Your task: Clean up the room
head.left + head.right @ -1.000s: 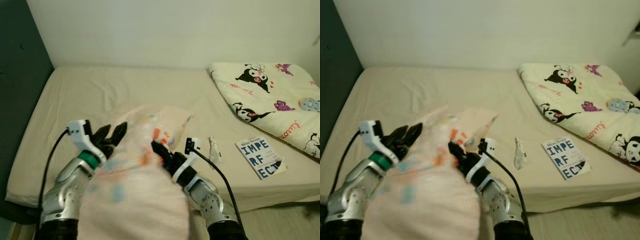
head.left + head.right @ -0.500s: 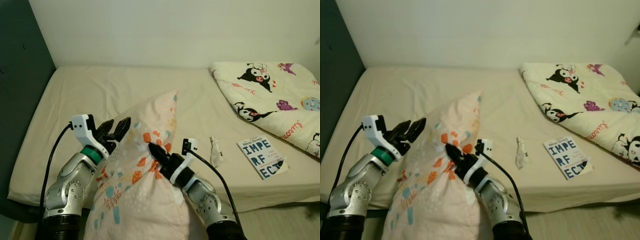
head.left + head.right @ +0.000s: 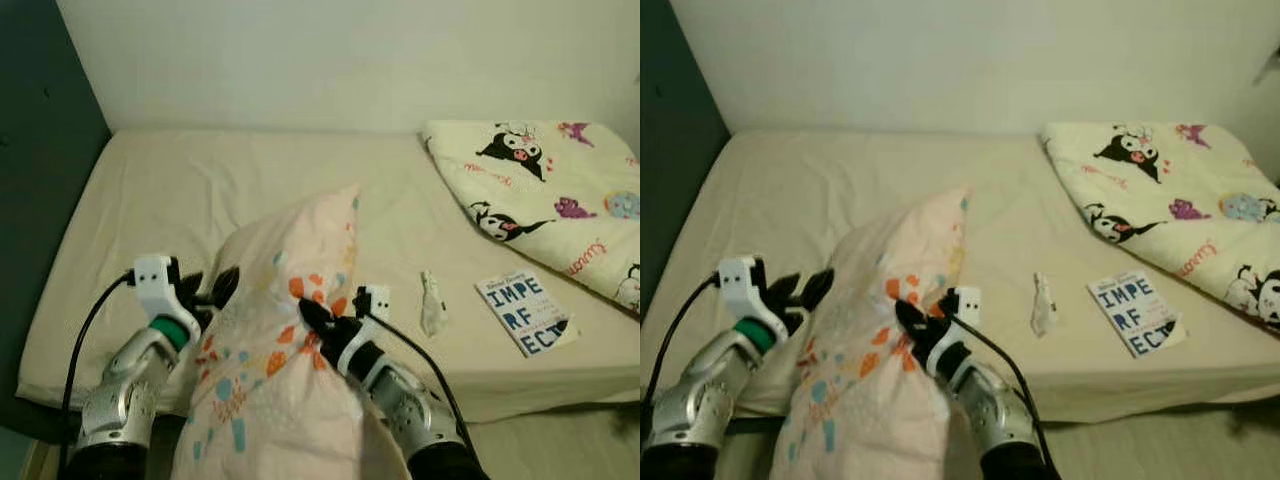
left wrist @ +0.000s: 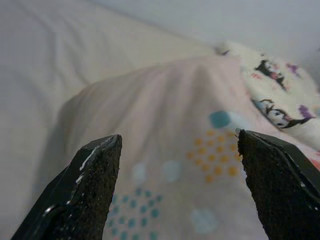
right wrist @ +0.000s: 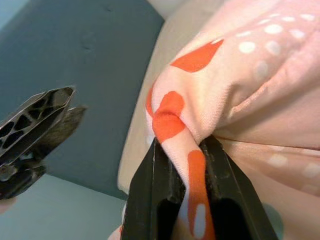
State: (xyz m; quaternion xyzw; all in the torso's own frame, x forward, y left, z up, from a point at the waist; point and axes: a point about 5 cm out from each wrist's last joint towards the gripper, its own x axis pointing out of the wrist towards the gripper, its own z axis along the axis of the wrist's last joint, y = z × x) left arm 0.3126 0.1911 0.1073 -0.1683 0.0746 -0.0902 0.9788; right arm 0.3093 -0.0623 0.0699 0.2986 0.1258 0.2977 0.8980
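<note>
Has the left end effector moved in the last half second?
Yes. The left end effector has dropped lower and nearer the robot, closer to the mattress's front edge, beside the pillow.

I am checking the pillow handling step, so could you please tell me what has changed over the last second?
The pillow, a blur a second ago, now reads sharp, its top corner raised over the bed. The left gripper has sunk lower beside it, fingers open. The right gripper stays pinched on a fold of the pillow. The book, the white scrap and the blanket lie as before.
</note>
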